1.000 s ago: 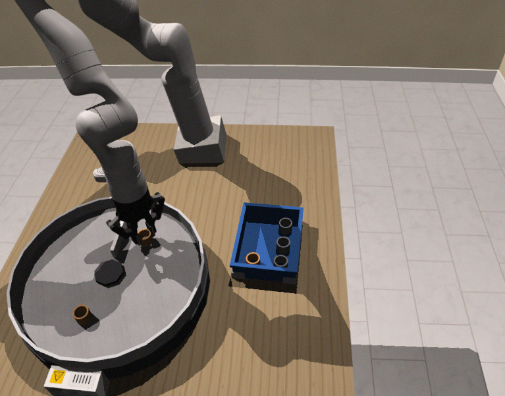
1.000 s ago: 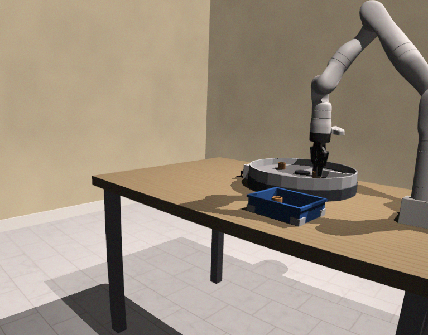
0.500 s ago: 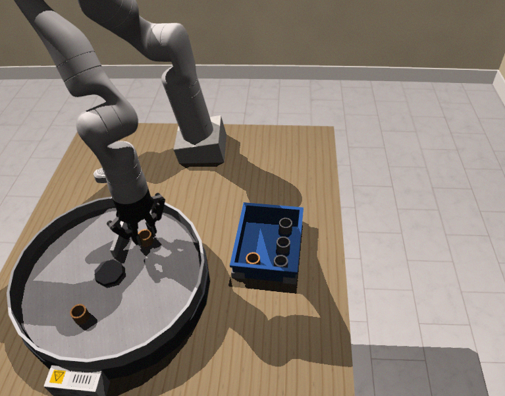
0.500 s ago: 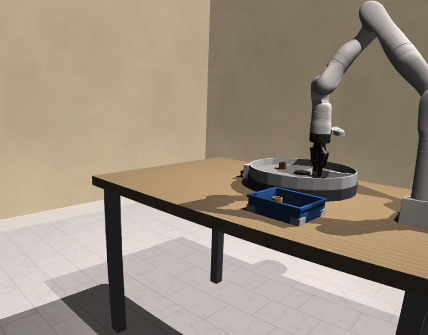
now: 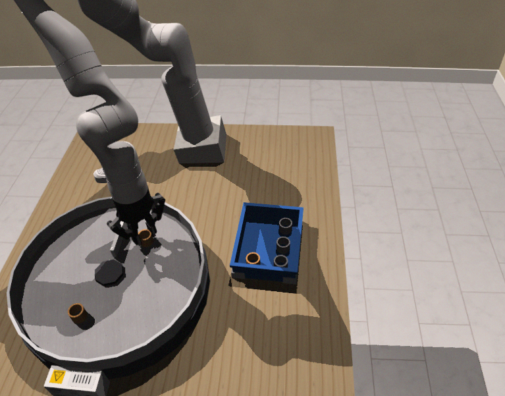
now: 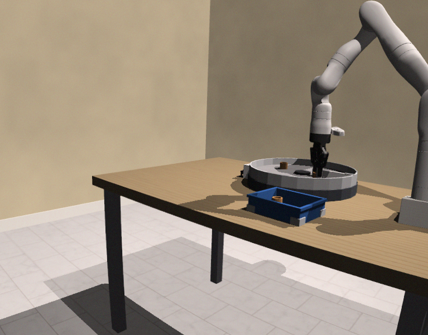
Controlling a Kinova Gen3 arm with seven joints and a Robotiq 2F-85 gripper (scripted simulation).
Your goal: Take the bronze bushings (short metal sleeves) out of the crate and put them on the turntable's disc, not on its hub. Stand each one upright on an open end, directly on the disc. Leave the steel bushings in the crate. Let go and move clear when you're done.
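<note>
Wooden table (image 5: 278, 339) carrying everything: arm base, turntable, crate. Grey arm (image 5: 120, 167) reaching down over the turntable (image 5: 195, 237), a wide rimmed tray with a flat grey disc (image 5: 142, 317) and a dark octagonal hub (image 5: 108, 273) at its centre. Blue crate (image 5: 245, 228) just beside the turntable, apart from its rim.

Inside the crate: three steel bushings (image 5: 282, 242) in a row along one wall, upright, correctly left alone; one bronze bushing (image 5: 252, 258) in a near corner, not yet moved.

On the disc: one bronze bushing (image 5: 76, 311) standing upright on an open end, well apart from the hub, looks finished.

Pincer (image 5: 135, 236) low over the disc, beside the hub, clenched on a second bronze bushing (image 5: 145, 236), open end up. Cannot tell whether its lower end touches the disc.

Judged progress: one placed, one at the point of release, one left in the crate. Remaining, probably: let go, lift away, fetch the last bronze piece.
</note>
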